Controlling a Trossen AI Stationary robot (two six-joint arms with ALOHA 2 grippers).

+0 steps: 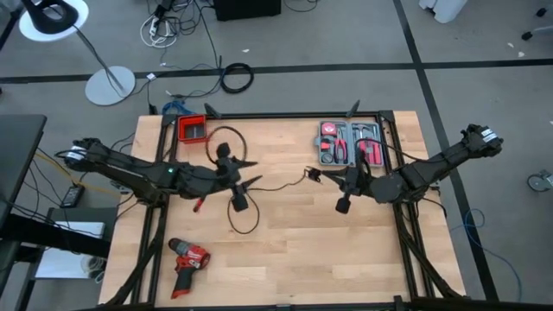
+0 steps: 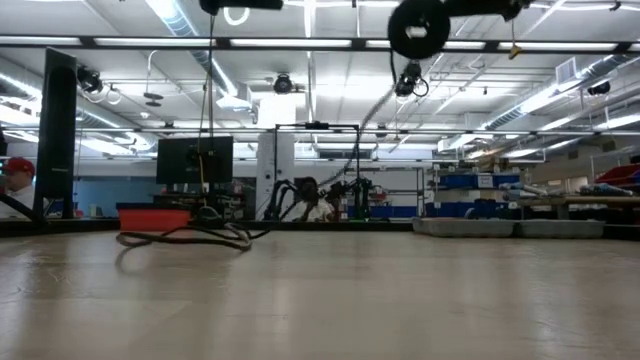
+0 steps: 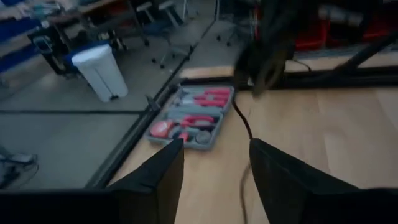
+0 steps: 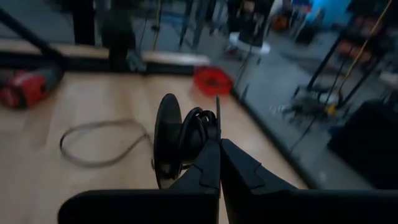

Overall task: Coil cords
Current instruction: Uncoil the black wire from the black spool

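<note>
Cord (image 1: 232, 186) between drill (image 1: 187, 259) (front) and toolkit (image 1: 350, 142) (rear).

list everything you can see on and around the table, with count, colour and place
thin black flexible cord: one, black, looped across the table's middle, one end at the right end effector
red plastic bin: one, red, far left of the table
open tool kit case: one, grey with red tools, far right of the table
red cordless drill: one, red and black, near left of the table
thick black cable ring: one, black, floor beyond the table
white floor lamp: one, white, floor beyond the left corner
left end effector: one, dark, open, over the cord loop
right end effector: one, dark, shut, mid-table
</note>
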